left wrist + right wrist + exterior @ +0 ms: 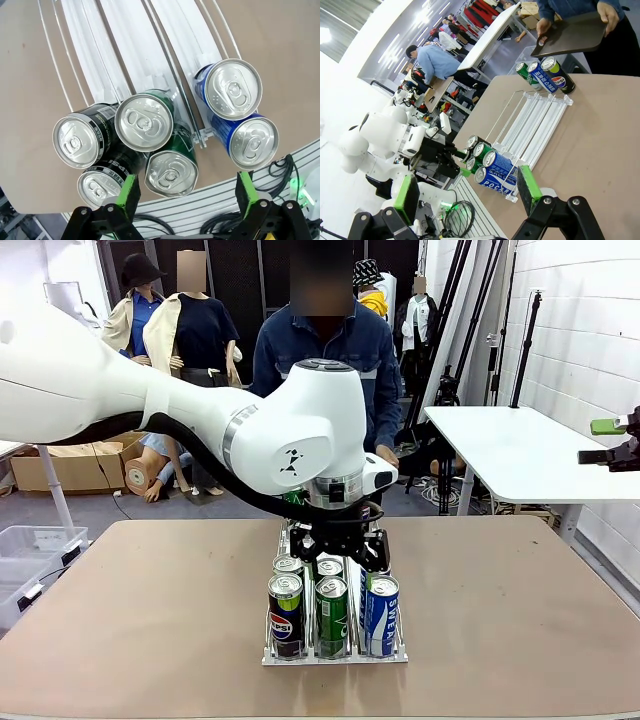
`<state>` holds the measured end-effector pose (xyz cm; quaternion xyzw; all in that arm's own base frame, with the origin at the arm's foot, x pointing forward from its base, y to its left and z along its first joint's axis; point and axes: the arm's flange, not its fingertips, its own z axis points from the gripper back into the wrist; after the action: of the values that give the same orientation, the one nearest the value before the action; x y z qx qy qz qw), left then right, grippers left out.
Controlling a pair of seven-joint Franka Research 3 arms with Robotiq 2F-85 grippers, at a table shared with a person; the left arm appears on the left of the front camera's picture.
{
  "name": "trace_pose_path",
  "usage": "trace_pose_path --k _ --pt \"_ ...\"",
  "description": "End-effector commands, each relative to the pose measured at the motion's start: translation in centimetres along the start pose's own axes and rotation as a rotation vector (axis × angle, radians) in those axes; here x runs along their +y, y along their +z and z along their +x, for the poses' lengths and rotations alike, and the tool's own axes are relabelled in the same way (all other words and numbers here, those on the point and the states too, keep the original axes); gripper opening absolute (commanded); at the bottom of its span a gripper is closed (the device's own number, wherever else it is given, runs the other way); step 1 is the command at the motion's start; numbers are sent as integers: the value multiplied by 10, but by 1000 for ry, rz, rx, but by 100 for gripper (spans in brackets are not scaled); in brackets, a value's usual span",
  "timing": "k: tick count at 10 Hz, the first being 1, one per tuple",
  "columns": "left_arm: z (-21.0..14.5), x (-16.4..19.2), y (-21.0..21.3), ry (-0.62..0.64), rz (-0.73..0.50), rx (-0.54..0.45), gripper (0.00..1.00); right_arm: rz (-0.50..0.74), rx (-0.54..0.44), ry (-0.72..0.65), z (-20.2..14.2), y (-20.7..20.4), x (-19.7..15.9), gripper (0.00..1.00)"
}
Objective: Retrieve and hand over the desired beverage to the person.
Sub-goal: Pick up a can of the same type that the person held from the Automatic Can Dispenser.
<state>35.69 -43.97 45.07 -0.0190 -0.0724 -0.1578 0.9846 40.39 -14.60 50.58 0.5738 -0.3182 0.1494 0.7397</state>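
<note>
Beverage cans (pixel 331 605): six aluminium drink cans with silver pull-tab tops, two black cola, two green and two blue. They stand two deep at the near end of a three-lane rack of white plastic runners and wire rails (pixel 125 45), midway across the brown tabletop (pixel 500 590). The right wrist view adds three further cans (pixel 543 74) at the rack's far end, next to the person (pixel 325 350).

Task status: early. No can is lifted or gripped, and nothing has been passed across. Which drink is wanted cannot be told. Remaining, by estimate: descent onto one can, closing, lift clear of the rails, carry to the far side, release.

Person: dark blue denim jacket, standing at the table's far edge and holding a dark flat tray (pixel 572 35) in both hands, likely the delivery spot.

Left gripper (pixel 340 552): the arm reaches in to the table's middle with the wrist pointing straight down. The claw hangs just above the can tops, green pads spread wide, empty. In its own view the gap lies nearest the front green can (pixel 171 172).

Right gripper (pixel 468 192): held off to the side, well apart from the rack, pads spread, empty.
</note>
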Motion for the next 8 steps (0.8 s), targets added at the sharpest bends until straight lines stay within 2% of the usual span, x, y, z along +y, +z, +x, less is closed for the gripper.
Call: trace_pose_path --k 1,8 --pt "-3 1 2 35 46 -7 100 14 -6 2 0 1 1 100" --pt "2 7 -20 30 9 18 100 14 -6 2 0 1 1 100"
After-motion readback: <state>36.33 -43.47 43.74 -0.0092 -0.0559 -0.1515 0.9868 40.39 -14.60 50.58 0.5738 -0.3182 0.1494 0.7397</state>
